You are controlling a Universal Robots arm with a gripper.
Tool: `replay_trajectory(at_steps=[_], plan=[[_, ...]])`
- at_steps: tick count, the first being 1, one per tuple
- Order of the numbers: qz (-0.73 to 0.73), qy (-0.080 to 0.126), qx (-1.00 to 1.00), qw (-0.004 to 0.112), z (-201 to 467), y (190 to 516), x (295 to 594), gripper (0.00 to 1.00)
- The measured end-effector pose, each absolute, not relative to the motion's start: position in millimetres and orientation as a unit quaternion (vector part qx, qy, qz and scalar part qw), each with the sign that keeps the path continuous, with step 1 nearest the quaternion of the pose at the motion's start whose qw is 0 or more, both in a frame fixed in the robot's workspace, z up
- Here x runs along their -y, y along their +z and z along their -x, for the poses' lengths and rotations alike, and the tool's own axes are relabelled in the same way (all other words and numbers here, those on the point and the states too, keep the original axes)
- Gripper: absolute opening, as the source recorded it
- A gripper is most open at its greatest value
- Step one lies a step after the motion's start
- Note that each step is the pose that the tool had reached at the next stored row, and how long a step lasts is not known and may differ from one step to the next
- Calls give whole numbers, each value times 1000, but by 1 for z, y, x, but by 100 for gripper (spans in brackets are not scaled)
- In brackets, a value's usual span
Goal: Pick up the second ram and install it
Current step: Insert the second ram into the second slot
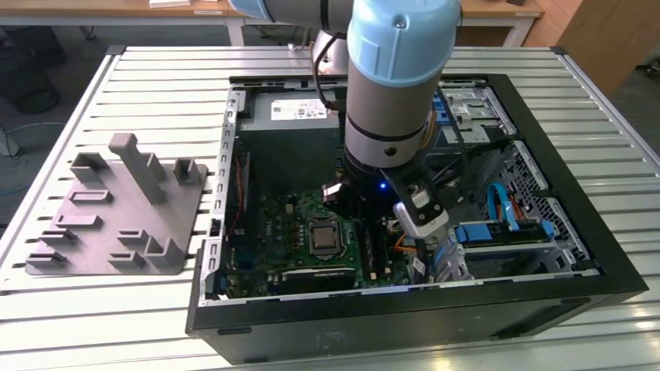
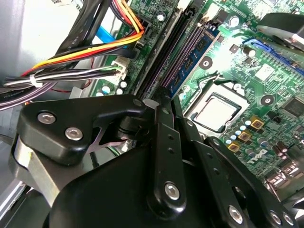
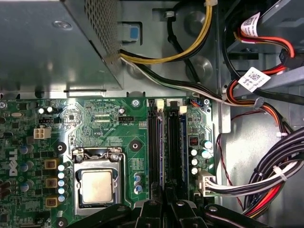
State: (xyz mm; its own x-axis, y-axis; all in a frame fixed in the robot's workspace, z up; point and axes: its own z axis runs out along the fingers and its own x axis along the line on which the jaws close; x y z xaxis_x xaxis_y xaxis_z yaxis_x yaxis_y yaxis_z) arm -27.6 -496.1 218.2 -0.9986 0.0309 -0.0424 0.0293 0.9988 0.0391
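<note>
In the exterior view my gripper (image 1: 384, 220) is down inside the open computer case (image 1: 577, 263), over the green motherboard (image 1: 278, 224). In the first wrist view the black fingertips (image 3: 154, 206) are pressed together at the near end of the long black memory slots (image 3: 153, 147). In line with them the second ram (image 3: 163, 152), a thin dark blue-green stick, stands edge-on in its slot. The second wrist view shows the gripper (image 2: 159, 97) ending right at those slots (image 2: 164, 59). How deep the stick sits is hidden.
The processor socket (image 3: 96, 186) lies beside the slots. Cable bundles (image 3: 266, 180) run along the slots' other side, and the metal power supply box (image 3: 47, 42) is close by. The grey block with upright posts (image 1: 124, 209) lies outside the case at the exterior view's left.
</note>
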Motion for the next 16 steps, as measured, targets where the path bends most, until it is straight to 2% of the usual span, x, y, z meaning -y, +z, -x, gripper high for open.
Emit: replay_trajectory(at_steps=[16], plan=[[-15,16,-1000,21,28,213,494,14]])
